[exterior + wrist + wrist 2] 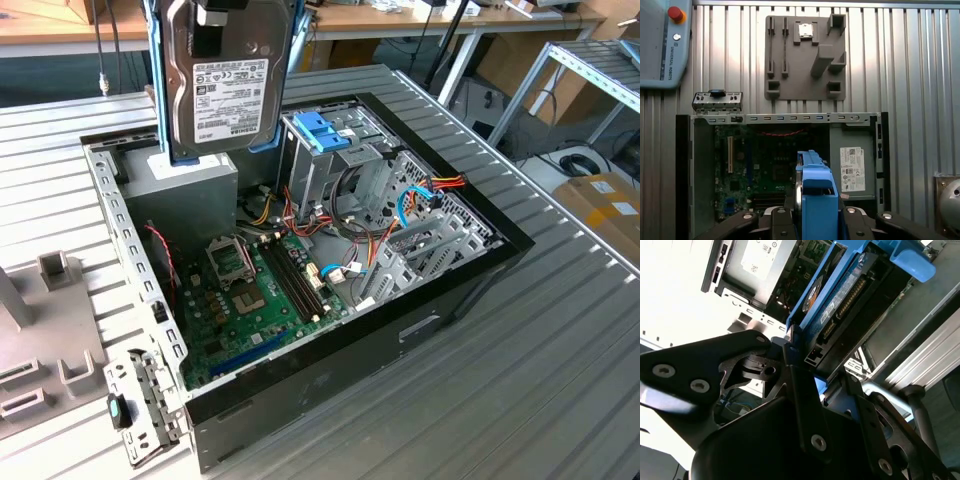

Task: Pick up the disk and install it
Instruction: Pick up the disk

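Tabletop of ribbed metal (520, 390) carries an open computer case (330, 370) lying on its side, its black wall toward the exterior camera. Inside, the green motherboard (250, 300) covers the floor. At the exterior view's left end of the case sits the grey power-supply box (852, 145), which bears a white printed label (852, 169) with small text and symbols in the first wrist view. A metal drive cage (330, 165) stands beside it, topped by a blue plastic latch (322, 130), and red, yellow and blue cables (440, 185) trail past the cage.

On the table beyond the case lies a grey fixture plate (805, 50) with raised blocks and slots. A grey-blue control pendant (660, 45) with a red button (675, 13) and a line of print along its edge lies near it.

The disk (225, 80) hangs upright in the air over the power-supply end of the case, clear of the cage. Its dark face is turned to the exterior camera, and its white barcode label (228, 85) carries rows of fine print. Blue carrier rails (160, 90) frame it. The gripper (810, 360) is pinching the disk by its flat faces, one black finger (792, 352) pressed against the metal between the rails.
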### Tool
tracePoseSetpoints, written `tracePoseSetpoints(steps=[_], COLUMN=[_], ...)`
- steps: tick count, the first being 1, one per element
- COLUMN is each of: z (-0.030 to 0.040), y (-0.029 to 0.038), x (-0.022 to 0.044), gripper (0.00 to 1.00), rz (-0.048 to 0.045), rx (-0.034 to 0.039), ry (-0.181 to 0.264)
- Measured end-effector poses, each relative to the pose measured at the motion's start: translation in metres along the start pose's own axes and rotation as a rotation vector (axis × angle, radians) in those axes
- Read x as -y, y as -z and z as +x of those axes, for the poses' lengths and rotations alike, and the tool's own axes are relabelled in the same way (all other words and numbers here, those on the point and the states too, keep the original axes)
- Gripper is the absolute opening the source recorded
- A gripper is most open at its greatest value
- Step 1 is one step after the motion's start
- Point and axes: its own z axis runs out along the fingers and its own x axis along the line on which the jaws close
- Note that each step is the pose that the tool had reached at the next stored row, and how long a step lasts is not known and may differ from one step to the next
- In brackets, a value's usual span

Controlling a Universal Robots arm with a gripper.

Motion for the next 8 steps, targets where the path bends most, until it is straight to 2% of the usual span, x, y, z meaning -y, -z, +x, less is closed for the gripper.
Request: tracePoseSetpoints(steps=[8], z=[0.0026], y=[-0.0004], x=[0.0001], gripper=[0.37], rz=[0.0000], rx=[0.0001], ry=[0.000])
